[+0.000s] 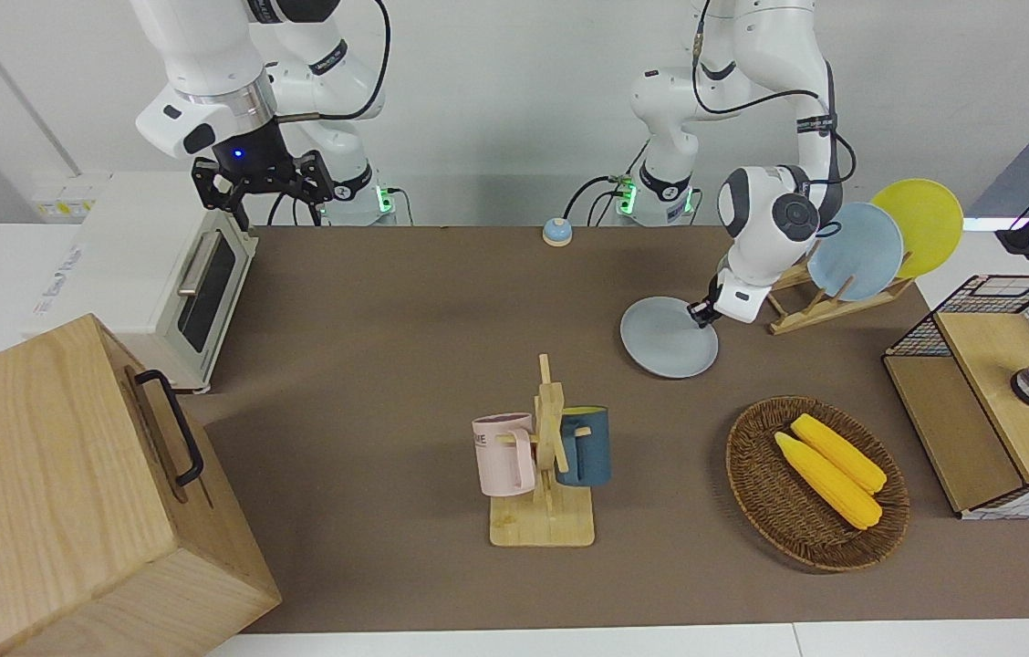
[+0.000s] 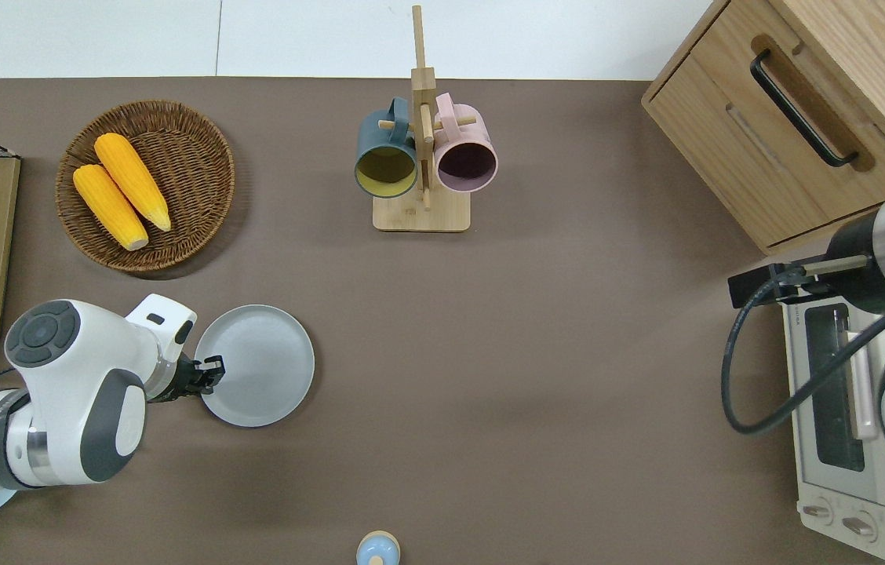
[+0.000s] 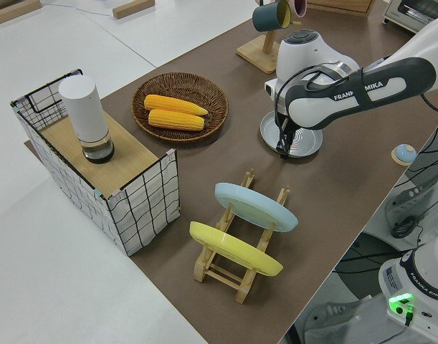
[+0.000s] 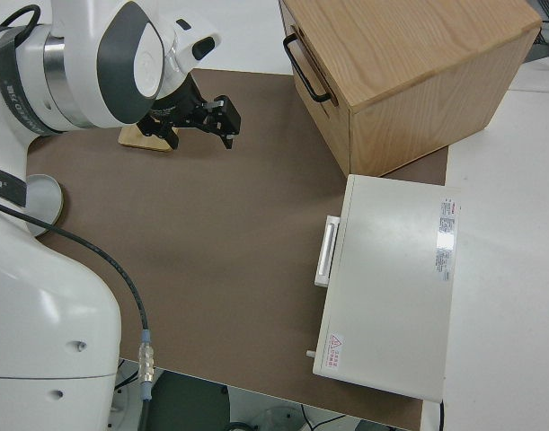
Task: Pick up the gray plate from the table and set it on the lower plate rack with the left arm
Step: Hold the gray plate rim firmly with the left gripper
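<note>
The gray plate (image 2: 262, 365) (image 1: 665, 347) (image 3: 301, 140) lies flat on the brown mat, nearer to the robots than the corn basket. My left gripper (image 2: 207, 374) (image 1: 701, 315) (image 3: 282, 148) reaches down onto the plate's rim on the side toward the left arm's end of the table and looks shut on that rim. The lower plate rack (image 1: 820, 310) (image 3: 229, 269) stands beside the plate, toward the left arm's end, with a light blue plate (image 1: 857, 251) and a yellow plate (image 1: 920, 219) leaning in it. My right gripper (image 1: 264, 178) (image 4: 193, 121) is parked and open.
A wicker basket (image 2: 199, 141) with two corn cobs sits farther from the robots than the plate. The mug tree (image 2: 420, 212) holds two mugs at mid-table. A wire-framed crate (image 1: 993, 401), a small bell (image 1: 556, 232), a toaster oven (image 1: 195, 292) and a wooden cabinet (image 1: 49, 474) line the table's ends.
</note>
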Available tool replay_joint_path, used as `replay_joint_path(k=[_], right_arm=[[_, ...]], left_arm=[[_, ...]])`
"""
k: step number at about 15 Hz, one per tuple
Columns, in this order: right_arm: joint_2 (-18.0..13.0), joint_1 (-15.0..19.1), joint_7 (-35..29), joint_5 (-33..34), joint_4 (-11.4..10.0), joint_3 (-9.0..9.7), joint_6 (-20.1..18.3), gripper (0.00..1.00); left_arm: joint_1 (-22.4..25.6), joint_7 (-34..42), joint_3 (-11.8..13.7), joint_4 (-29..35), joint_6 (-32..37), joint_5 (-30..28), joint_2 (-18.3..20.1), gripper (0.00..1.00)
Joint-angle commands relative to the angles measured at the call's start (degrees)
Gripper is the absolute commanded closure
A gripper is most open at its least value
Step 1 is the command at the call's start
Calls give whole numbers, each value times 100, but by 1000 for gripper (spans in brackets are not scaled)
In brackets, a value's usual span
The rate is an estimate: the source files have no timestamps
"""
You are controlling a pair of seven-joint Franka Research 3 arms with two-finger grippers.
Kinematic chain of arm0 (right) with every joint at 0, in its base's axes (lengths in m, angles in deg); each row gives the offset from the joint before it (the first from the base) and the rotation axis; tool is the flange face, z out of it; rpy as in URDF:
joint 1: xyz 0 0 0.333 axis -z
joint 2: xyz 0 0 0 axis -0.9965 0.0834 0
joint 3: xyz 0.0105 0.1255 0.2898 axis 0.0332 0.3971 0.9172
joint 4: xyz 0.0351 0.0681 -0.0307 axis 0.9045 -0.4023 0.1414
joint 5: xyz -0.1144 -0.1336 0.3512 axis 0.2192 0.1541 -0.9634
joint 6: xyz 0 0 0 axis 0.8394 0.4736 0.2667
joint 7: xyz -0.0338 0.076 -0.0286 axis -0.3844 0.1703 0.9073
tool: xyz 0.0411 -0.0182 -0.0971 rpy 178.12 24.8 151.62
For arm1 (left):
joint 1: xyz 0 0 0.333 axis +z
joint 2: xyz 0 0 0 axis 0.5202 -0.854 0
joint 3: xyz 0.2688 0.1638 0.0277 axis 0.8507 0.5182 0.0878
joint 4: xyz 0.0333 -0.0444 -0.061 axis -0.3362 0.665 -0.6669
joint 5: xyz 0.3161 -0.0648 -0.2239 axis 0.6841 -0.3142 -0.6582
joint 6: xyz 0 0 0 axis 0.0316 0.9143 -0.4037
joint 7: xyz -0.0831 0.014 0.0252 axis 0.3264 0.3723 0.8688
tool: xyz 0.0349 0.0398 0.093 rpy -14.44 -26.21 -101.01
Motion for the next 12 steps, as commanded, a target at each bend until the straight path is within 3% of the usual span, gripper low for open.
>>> replay_joint_path(k=[1, 7, 12], right_arm=[[-7, 106, -69, 8, 51, 98, -81, 17], [-15, 115, -69, 8, 51, 98, -81, 17], [-7, 106, -69, 8, 51, 98, -72, 17]], left_arm=[[29, -64, -47, -3, -61, -15, -113, 1000], [29, -38, 23, -240, 220, 81, -42, 1000], [38, 5, 154, -671, 1001, 407, 10, 1000]])
